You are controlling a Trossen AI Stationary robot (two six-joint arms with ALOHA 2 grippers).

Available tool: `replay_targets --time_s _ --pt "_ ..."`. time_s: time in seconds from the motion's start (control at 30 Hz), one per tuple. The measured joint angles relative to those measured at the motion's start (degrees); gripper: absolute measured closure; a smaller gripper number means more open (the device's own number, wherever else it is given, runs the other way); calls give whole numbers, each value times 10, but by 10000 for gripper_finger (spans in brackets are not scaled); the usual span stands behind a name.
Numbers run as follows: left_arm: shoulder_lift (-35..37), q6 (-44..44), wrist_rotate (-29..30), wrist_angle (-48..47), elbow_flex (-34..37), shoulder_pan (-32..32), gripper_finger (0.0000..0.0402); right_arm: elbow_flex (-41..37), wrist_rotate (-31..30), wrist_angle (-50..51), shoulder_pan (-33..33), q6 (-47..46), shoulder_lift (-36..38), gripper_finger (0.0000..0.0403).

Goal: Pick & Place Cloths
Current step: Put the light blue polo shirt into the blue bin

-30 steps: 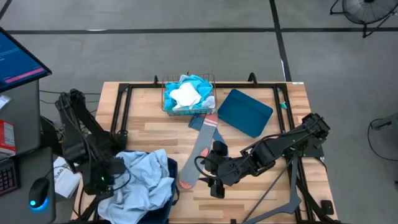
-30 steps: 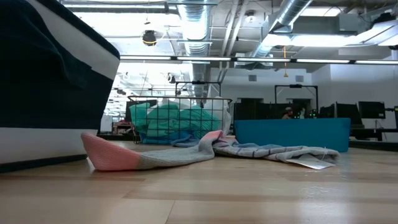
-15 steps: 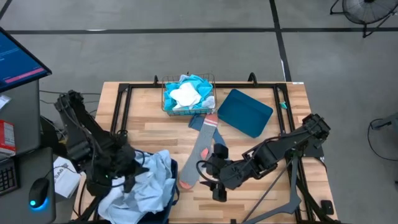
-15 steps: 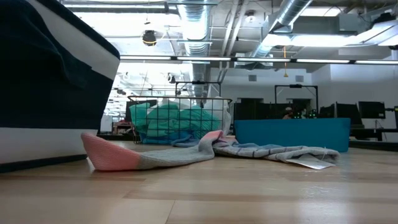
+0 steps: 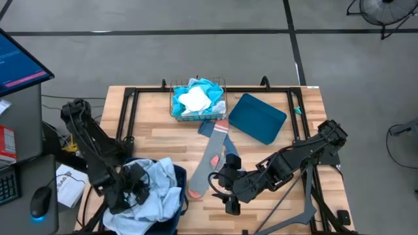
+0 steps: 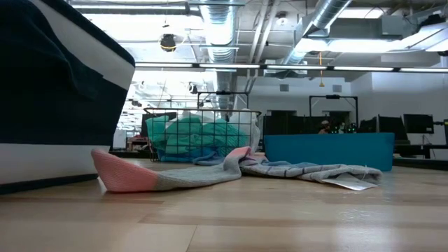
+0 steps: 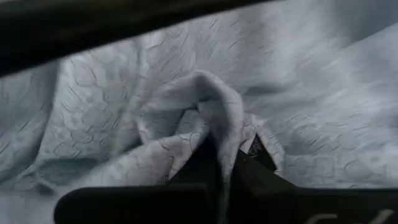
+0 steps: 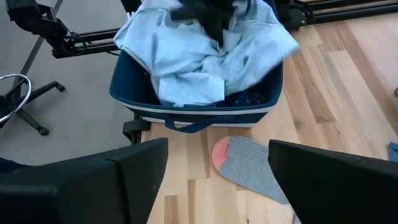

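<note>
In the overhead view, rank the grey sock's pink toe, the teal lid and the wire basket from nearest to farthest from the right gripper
From the open right gripper:
1. Grey sock's pink toe, just beside it, toward the left arm.
2. Teal lid, farther up the table.
3. Wire basket, at the far edge.

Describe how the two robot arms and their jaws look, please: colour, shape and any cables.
Both arms are black and built of chunky jointed links. The left arm rises from the table's left edge, the right arm from its right edge. Thin black cables loop beside the right gripper. Its jaws are flat, broad, matte black plates. The left gripper shows narrow dark jaws. Pale handwritten markings are visible on the left one.
</note>
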State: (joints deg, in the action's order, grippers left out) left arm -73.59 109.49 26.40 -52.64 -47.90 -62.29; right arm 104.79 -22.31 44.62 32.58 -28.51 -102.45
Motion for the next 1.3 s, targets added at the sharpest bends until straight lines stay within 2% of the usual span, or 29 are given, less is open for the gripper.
replay_targets --time_s 0.17,0.23,0.33,0.47,0.6,0.77,0.93,1.07,1.17,1.3 --pt "-47 6 -88 117 67 9 401 0 0 2 -3 4 0 131" --pt "-53 4 -97 159 84 10 401 0 0 3 -4 5 0 131" --pt "-42 1 -98 165 88 10 398 0 0 4 -5 10 0 131" --pt "29 -43 -95 163 89 10 378 0 0 3 -5 17 0 131" --pt "128 -96 -92 172 89 10 339 0 0 3 -5 21 0 131" --pt "231 -176 -88 233 89 10 281 0 0 1 -5 21 0 131" --pt "286 -201 -88 302 89 9 247 0 0 -3 -5 21 0 131" --pt "292 -210 -86 419 89 9 245 0 0 -19 -5 37 0 131" --pt "282 -220 -88 470 88 9 261 0 0 -48 -8 62 0 131" --pt "260 -193 -159 468 88 6 293 0 0 -62 -13 66 0 131"
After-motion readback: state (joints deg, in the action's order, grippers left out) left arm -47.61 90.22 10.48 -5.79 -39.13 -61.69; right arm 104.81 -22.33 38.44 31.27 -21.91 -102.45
